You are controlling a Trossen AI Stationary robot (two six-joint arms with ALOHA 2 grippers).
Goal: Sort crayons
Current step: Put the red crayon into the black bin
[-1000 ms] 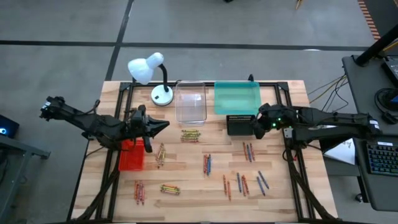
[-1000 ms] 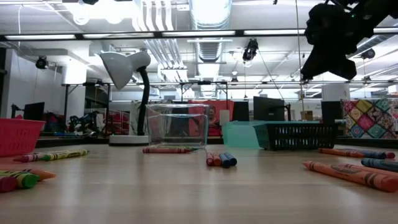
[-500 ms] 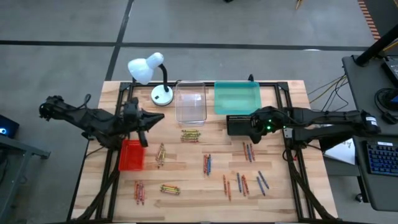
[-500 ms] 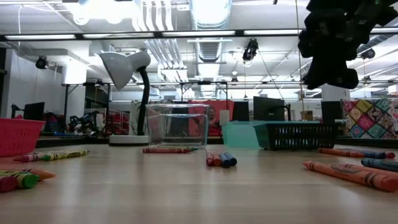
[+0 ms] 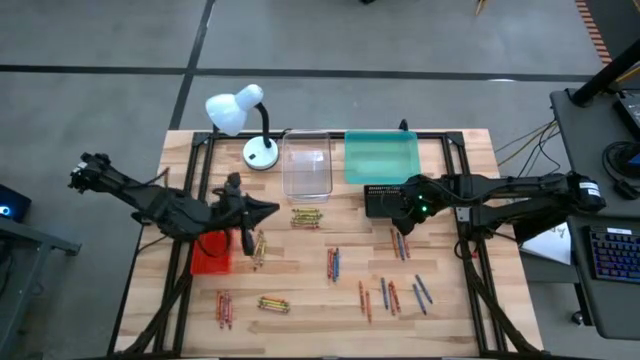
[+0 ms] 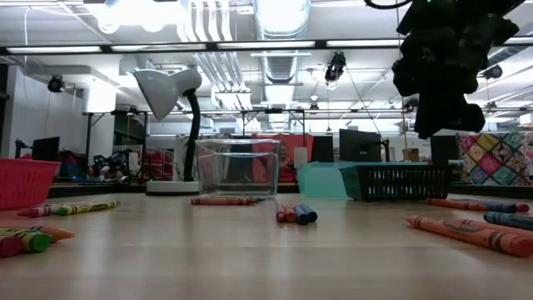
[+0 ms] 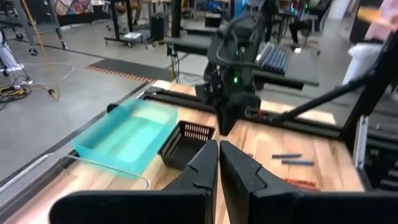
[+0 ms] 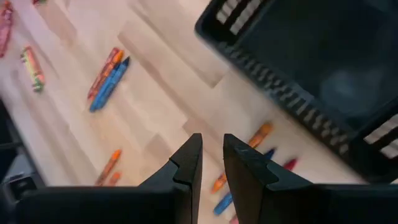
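Crayons lie flat on the wooden table in small groups, among them one (image 5: 306, 216) before the clear tray (image 5: 306, 162), one (image 5: 401, 243) in front of the black tray (image 5: 384, 200), and one (image 5: 333, 263) at mid-table. My left gripper (image 5: 272, 208) hangs shut above the table, between the red tray (image 5: 211, 250) and the first group; its fingers (image 7: 217, 152) hold nothing. My right gripper (image 5: 398, 222) hovers over the black tray's near edge, tilted down. A narrow gap (image 8: 212, 152) shows between its fingers, with nothing in it.
A white desk lamp (image 5: 240, 115) stands at the far left, beside the clear tray, and a teal tray (image 5: 381, 157) stands behind the black one. More crayons (image 5: 273, 303) lie toward the near edge. A black frame (image 5: 470, 250) runs along the table's sides.
My right gripper has moved toward the table's near edge, come down a little, and tipped further downward over the black tray's near edge. My left gripper pulled back toward the far left, then swung out again toward the crayons before the clear tray.
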